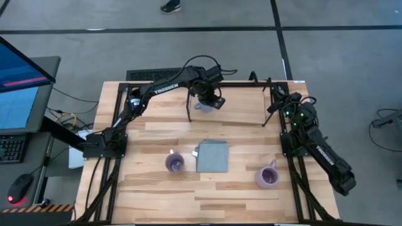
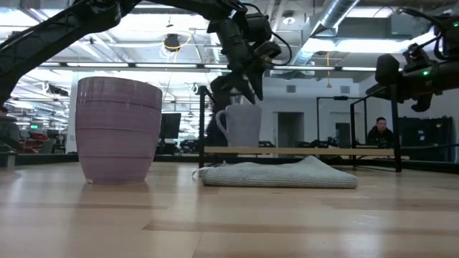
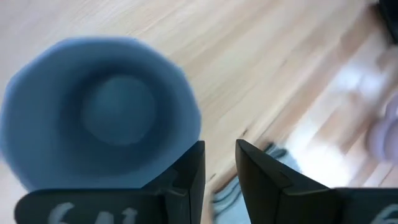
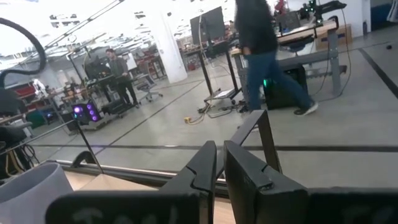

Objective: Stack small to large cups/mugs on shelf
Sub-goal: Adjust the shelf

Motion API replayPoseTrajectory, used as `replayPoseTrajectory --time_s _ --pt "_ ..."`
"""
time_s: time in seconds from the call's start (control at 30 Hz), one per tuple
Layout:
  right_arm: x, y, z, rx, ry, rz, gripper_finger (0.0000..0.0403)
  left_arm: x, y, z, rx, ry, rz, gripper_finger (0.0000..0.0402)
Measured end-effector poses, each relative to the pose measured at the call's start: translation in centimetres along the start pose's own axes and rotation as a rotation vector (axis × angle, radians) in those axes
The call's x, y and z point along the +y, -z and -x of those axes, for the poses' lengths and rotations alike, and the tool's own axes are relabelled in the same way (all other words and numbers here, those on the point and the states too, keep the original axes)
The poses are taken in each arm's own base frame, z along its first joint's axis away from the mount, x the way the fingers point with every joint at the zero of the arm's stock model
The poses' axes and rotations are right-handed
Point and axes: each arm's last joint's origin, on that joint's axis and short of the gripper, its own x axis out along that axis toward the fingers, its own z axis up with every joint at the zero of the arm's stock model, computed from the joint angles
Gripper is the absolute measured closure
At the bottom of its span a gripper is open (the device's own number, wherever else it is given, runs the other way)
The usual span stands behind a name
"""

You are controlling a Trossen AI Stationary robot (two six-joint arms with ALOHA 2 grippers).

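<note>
Blue mug on the shelf, left gripper just above it

The blue mug (image 1: 202,106) stands upright on the shelf (image 1: 245,117), toward the shelf's left end, mouth up and its handle showing in the low view; in the left wrist view its round blue inside (image 3: 99,115) sits just beside the dark fingers (image 3: 186,180). The left gripper (image 1: 212,99) hangs over the mug's rim, its jaws a narrow gap apart and off the mug. Nearer the table's front edge than the shelf lie a grey-blue cloth (image 1: 212,156), one light purple mug (image 1: 174,162) to its left and another light purple mug (image 1: 267,176) to its right, each well apart from the shelf. The shelf board right of the blue mug is bare. The right gripper (image 1: 281,102) waits by the shelf's right end, jaws nearly closed.
</note>
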Motion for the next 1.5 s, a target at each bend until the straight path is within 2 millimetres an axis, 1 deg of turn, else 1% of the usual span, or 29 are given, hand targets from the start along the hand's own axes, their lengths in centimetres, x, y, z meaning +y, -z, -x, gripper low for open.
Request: replayPoseTrajectory --time_s 0.13,0.27,0.37,0.47,0.57,0.67,0.8,1.03,1.23,1.5 --pt "0.0 0.0 -0.1 0.009 0.003 0.001 0.0347 -0.2 0.1 0.7 -0.003 0.022 -0.166 0.0323" --pt "0.0 0.0 -0.1 0.006 0.004 0.022 0.0347 -0.7 0.5 1.7 -0.018 0.028 -0.377 0.0323" --pt "0.0 0.0 -0.1 0.006 0.004 0.023 0.0347 -1.3 1.1 2.3 -0.013 0.036 -0.522 0.0323" --pt "0.0 0.0 -0.1 0.006 0.004 0.022 0.0347 -2.0 2.2 2.9 0.033 0.03 -0.596 0.0323" --pt "0.0 0.0 -0.1 0.008 0.004 0.009 0.0347 -2.5 2.9 3.1 0.056 -0.018 -0.628 0.0323" --pt "0.0 0.1 -0.1 0.012 0.005 -0.008 0.0347 -2.9 3.1 3.2 0.035 -0.054 -0.65 0.0323" --pt "0.0 0.1 -0.1 0.012 0.006 -0.009 0.0347 -3.4 3.3 3.8 0.006 -0.058 -0.68 0.0323" --pt "0.0 0.1 -0.1 0.013 0.006 -0.012 0.0347 -4.1 3.1 6.8 -0.141 -0.031 -0.713 0.0323" --pt "0.0 0.1 -0.1 0.013 0.005 -0.013 0.0347 -4.3 3.5 8.9 -0.197 -0.023 -0.746 0.0323" --pt "0.0 0.0 -0.1 -0.003 0.002 -0.011 0.0347 -4.3 3.8 10.1 -0.223 -0.022 -0.748 0.0323"
